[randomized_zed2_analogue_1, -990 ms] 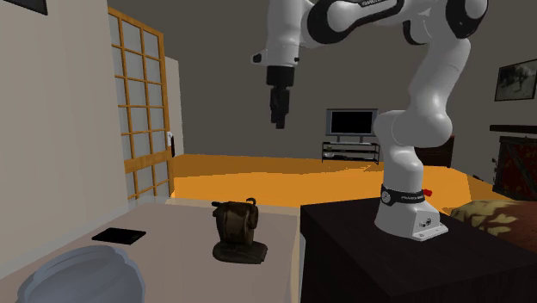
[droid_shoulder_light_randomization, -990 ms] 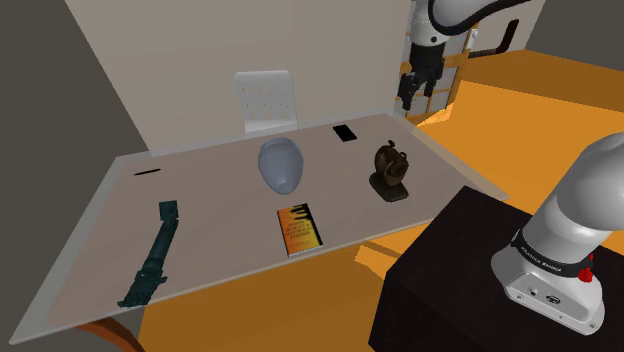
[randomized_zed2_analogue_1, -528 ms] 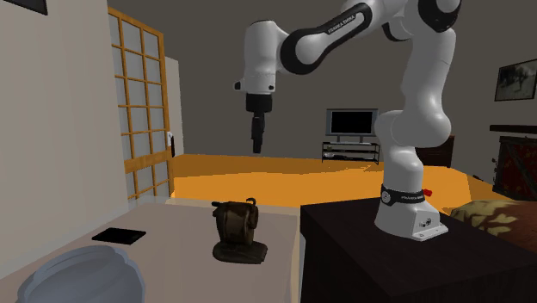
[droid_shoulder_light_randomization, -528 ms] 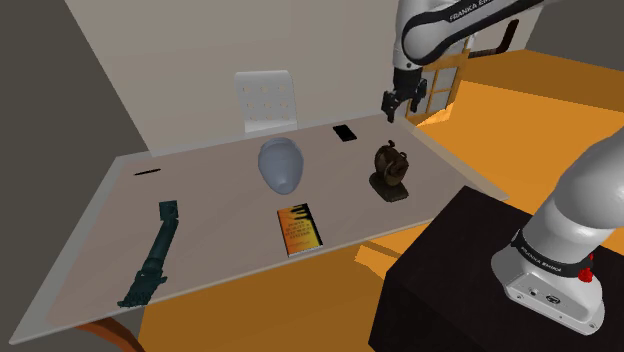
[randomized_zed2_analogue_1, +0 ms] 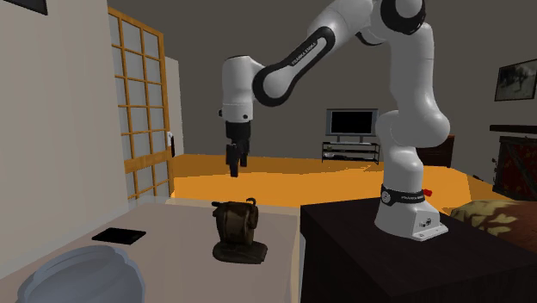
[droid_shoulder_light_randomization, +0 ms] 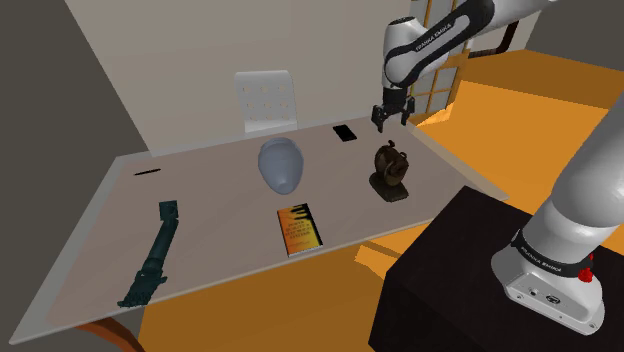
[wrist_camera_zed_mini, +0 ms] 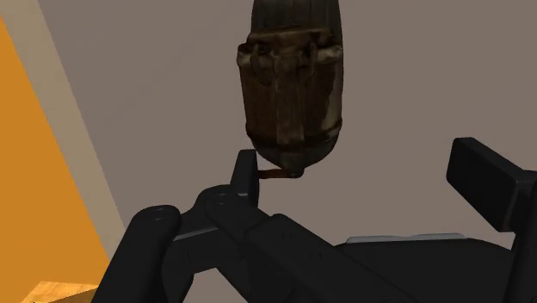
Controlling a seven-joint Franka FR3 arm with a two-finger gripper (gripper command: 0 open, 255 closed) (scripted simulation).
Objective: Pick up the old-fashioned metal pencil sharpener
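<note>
My gripper (wrist_camera_zed_mini: 361, 172) hangs spread, empty; pencil sharpener (wrist_camera_zed_mini: 293, 82) sits beyond one fingertip; second exterior view shows it well below.

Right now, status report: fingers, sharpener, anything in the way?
Fingers open, empty; gripper above the table. Brown pencil sharpener upright on table, untouched, below gripper. Nothing between them; black slab lies aside.

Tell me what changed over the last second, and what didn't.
The gripper came down and toward the shoulder view's left, and now hangs just above the brown pencil sharpener. Its fingers stand open and hold nothing. The sharpener, the book, the grey rounded object and the other things on the table stayed where they were.
</note>
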